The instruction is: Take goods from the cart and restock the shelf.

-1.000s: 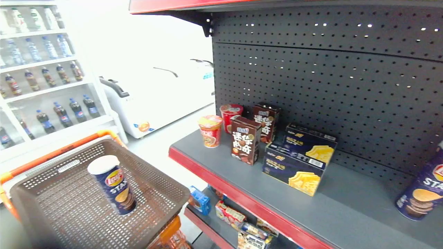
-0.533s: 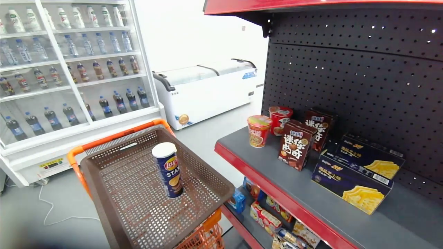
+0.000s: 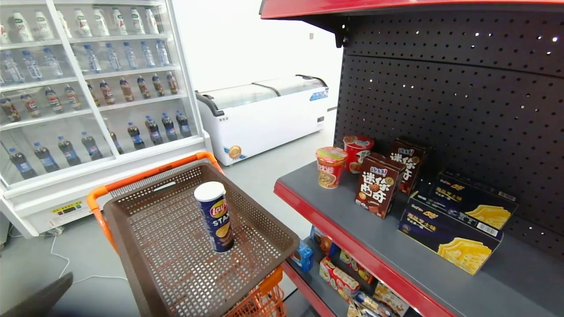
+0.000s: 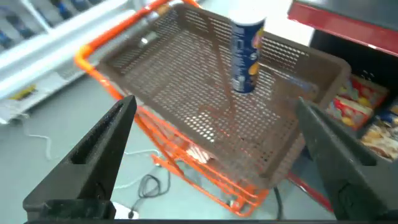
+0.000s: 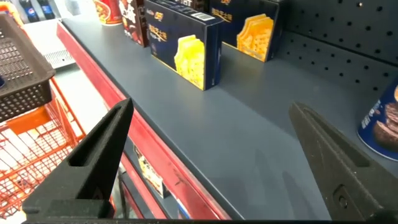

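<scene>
Left wrist view shows the left claw (image 4: 217,162) spread wide with nothing in it, aimed at the brown basket (image 4: 155,81) of the cart and not yet touching it. The chip can (image 4: 247,46) stands upright inside the basket, farther off than the fingers. In the head view the chip can (image 3: 214,216) is in the lower middle of the frame, alone in the basket (image 3: 264,211). I think the step now is to go and get this can. To do it well, the claw should keep wide, come in over the basket wall, close gently around the middle of the can, and lift it straight up so it does not tip. The basket walls and the orange handle (image 3: 145,174) could bump the arm on the way. The right claw (image 5: 214,168) is open and holds nothing too, and it hangs over a bare grey part of the shelf (image 5: 249,124). Another chip can (image 5: 382,124) is on that shelf, so the new one likely goes beside it. On the right side of the head view, the shelf (image 3: 352,237) holds blue boxes (image 3: 449,233), brown boxes (image 3: 374,191) and noodle cups (image 3: 329,166). Its red front edge (image 3: 335,240) lies between cart and shelf, so the can must go up over it. A drinks fridge (image 3: 88,88) is in the upper left, and a white freezer (image 3: 264,114) is in the upper middle.
</scene>
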Available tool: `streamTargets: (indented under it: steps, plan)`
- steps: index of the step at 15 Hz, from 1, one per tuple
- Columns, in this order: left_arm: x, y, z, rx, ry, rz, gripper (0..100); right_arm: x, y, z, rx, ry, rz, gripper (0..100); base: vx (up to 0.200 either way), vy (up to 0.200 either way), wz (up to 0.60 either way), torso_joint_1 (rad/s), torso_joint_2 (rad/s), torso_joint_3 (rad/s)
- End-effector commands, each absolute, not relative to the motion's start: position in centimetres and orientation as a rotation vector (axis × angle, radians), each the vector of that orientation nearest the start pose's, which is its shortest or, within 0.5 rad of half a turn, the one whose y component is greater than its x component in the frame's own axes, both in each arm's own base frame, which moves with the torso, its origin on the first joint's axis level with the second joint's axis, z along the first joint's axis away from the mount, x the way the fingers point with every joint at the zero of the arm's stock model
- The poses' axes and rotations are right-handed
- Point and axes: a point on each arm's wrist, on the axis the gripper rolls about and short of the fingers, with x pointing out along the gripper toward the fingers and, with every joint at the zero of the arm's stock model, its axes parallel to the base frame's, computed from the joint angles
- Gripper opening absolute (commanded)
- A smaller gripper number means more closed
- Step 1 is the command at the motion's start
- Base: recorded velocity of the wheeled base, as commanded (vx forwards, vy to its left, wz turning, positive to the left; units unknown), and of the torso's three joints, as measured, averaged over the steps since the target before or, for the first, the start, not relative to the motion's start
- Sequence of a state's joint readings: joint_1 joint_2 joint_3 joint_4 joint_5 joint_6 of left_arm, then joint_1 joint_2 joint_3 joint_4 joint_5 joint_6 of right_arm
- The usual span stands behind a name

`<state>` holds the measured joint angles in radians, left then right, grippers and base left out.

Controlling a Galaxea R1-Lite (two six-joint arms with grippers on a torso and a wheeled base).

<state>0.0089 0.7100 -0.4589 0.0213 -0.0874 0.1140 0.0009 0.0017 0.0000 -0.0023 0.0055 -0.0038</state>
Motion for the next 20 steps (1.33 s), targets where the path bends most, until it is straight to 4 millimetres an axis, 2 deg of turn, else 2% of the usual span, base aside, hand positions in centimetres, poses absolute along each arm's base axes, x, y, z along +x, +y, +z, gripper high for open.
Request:
streamTargets:
  steps: [1, 2, 4, 6, 9, 13, 20]
  plan:
    - [14.2, -0.4, 18.7, 0.061, 0.484, -0.22, 100, -2.3, 0.0, 7.6, -0.005, 0.0, 0.008, 100, 0.0, 0.0, 0.0, 0.0, 0.0, 0.0]
    - [16.5, -0.8, 17.3, 0.051, 0.544, -0.265, 100, -2.3, 0.0, 7.6, -0.005, 0.0, 0.008, 100, 0.0, 0.0, 0.0, 0.0, 0.0, 0.0]
    - [19.1, -0.9, 15.8, 0.007, 0.584, -0.374, 100, -2.3, 0.0, 7.6, -0.005, 0.0, 0.008, 100, 0.0, 0.0, 0.0, 0.0, 0.0, 0.0]
    - [21.8, -0.9, 13.8, 0.007, 0.61, -0.38, 100, -2.3, 0.0, 7.6, -0.005, 0.0, 0.008, 100, 0.0, 0.0, 0.0, 0.0, 0.0, 0.0]
    - [24.9, -1.0, 10.9, 0.004, 0.636, -0.389, 100, -2.3, 0.0, 7.6, -0.005, 0.0, 0.006, 100, 0.0, 0.0, 0.0, 0.0, 0.0, 0.0]
    - [27.1, -1.6, 7.4, 0.036, 0.691, -0.424, 100, -2.3, 0.0, 7.6, -0.005, -0.002, 0.008, 100, 0.0, 0.0, 0.0, 0.0, 0.0, 0.0]
    - [34.0, -2.9, 4.8, 0.071, 0.565, -0.448, 100, -2.3, 0.0, 7.6, -0.005, -0.002, 0.008, 100, 0.0, 0.0, 0.0, 0.0, 0.0, 0.0]
